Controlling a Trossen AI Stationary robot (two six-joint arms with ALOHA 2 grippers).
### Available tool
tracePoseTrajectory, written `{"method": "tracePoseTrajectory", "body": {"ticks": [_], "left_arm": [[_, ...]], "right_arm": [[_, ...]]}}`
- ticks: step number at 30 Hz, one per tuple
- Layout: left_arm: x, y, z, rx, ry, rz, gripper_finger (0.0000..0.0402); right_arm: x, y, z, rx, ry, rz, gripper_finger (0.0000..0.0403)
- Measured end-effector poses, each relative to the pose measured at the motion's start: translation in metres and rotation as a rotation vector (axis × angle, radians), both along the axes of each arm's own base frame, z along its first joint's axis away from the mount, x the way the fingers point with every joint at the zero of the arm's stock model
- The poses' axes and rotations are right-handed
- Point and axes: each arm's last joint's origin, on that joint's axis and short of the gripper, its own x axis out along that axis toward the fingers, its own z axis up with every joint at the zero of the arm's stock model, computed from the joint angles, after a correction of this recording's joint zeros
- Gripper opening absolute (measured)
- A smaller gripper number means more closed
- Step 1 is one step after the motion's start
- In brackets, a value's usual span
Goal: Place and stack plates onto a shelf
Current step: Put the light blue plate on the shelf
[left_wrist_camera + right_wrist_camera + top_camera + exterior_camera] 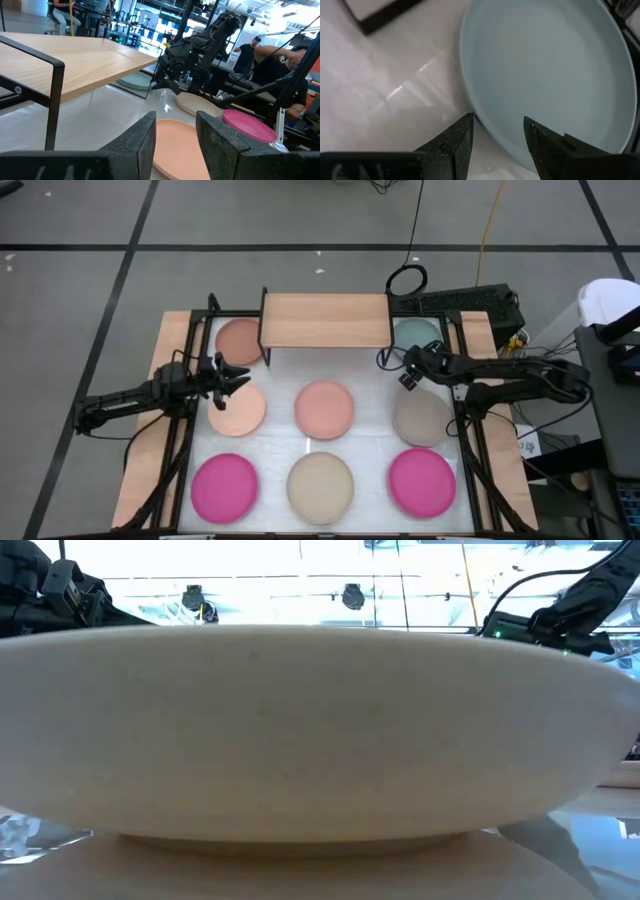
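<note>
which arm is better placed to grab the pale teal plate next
The right one. The right claw hangs open right over the rim of the pale teal plate, beside the shelf. The left claw is open across the table, near the peach plate.

The beige plate (310,730) fills the low view, hiding the table.

grey floor (90,290) crossed by dark lines; bright glass-walled room beyond, with people (248,49) seated at workstations.
</note>
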Motion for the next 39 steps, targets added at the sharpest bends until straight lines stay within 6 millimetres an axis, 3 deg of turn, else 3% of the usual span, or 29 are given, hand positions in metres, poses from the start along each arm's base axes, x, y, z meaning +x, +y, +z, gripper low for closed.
{"method": "tracePoseTrajectory", "body": {"ticks": [6,10,14,19,26,32,35,39], "left_arm": [[0.0,0.0,0.0,0.0,0.0,0.0,0.0145],[0.0,0.0,0.0,0.0,0.0,0.0,0.0145],[0.0,0.0,0.0,0.0,0.0,0.0,0.0145],[0.0,0.0,0.0,0.0,0.0,0.0,0.0145],[0.0,0.0,0.0,0.0,0.0,0.0,0.0145],[0.0,0.0,0.0,0.0,0.0,0.0,0.0145],[0.0,0.0,0.0,0.0,0.0,0.0,0.0145],[0.0,0.0,0.0,0.0,0.0,0.0,0.0145]], "right_arm": [[0.002,-0.005,-0.008,0.016,0.034,-0.021,0.014],[0.004,-0.006,-0.011,0.017,0.034,-0.019,0.0094],[0.006,-0.006,-0.011,0.027,0.013,0.005,0.002],[0.008,-0.001,0.0,0.079,-0.068,0.067,0.0004],[0.012,0.01,0.049,-0.001,-0.3,0.115,0.0002],[0.007,0.019,0.098,-0.221,-0.447,0.089,0.0001],[0.011,0.019,0.134,-0.333,-0.611,0.114,0.0001],[0.03,0.018,0.198,-0.381,-0.841,0.295,0.0001]]}}
